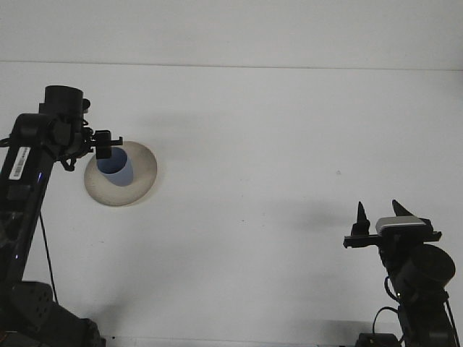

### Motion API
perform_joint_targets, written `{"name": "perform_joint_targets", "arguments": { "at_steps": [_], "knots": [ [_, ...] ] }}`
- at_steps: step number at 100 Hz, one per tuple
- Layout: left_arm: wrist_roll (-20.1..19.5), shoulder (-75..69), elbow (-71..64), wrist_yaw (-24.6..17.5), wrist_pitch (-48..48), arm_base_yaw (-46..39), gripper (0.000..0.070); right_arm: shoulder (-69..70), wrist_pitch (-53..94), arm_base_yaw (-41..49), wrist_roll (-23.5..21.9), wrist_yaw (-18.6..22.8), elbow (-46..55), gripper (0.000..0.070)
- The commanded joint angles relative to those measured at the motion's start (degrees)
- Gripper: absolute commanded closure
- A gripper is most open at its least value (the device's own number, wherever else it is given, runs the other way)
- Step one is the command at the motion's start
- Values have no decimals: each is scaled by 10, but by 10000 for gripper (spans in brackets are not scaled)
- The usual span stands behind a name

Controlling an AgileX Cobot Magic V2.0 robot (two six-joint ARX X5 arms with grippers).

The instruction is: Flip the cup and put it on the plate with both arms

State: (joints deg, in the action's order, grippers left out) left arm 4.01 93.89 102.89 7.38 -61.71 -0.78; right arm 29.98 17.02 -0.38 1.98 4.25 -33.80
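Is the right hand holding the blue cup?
No, the right hand is open and empty near the table's right edge, while the blue cup stands on the plate at the left.
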Motion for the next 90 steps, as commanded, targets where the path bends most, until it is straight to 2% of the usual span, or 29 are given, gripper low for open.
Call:
{"name": "perform_joint_targets", "arguments": {
  "at_steps": [1,33,71,90],
  "knots": [
    [7,-23,10,1,4,5,354,1,-8,0,0,-1,-3,208],
    [17,-193,-142,1,86,34,354,1,-8,0,0,-1,-3,208],
    [15,-452,-456,1,307,66,354,1,-8,0,0,-1,-3,208],
    [-14,-576,-580,1,365,76,354,1,-8,0,0,-1,-3,208]
  ]
}}
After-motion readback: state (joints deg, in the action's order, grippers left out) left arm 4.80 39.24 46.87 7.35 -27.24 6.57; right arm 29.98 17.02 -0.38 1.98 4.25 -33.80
